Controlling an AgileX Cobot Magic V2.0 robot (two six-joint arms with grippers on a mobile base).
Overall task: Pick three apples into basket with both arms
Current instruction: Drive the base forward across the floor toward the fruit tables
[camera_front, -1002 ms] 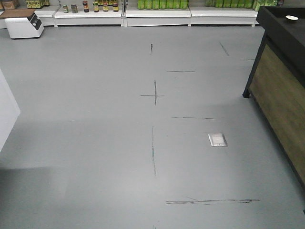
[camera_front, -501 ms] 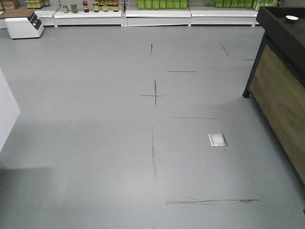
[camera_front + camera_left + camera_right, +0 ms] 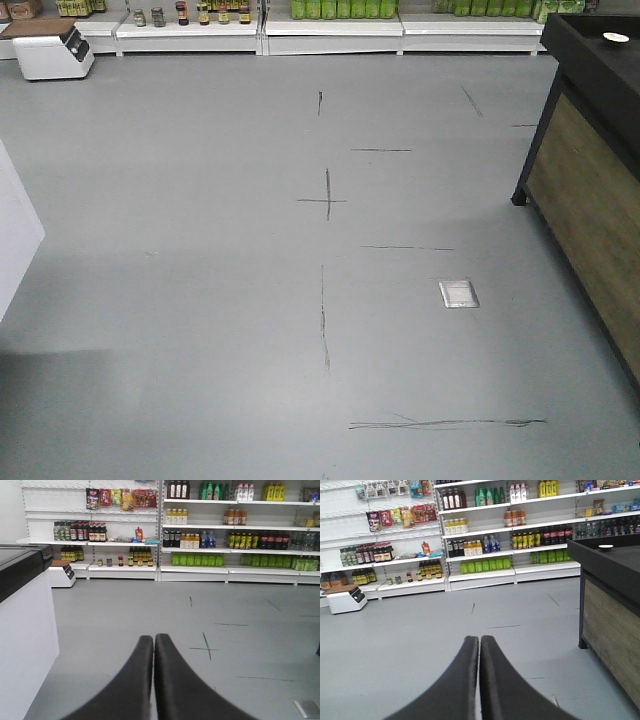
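- left wrist view: our left end effector (image 3: 153,638) is narrow, its fingers pressed together on nothing.
- right wrist view: our right end effector (image 3: 479,639) is just as narrow and holds nothing.
- ahead of both we see grey floor (image 3: 200,300), then stocked shelves (image 3: 200,570).
- right of the right end effector stands a black tabletop (image 3: 615,555) with a wooden side.
- left of the left end effector stands a white cabinet (image 3: 25,640).
- we cannot tell where the apples or basket are.
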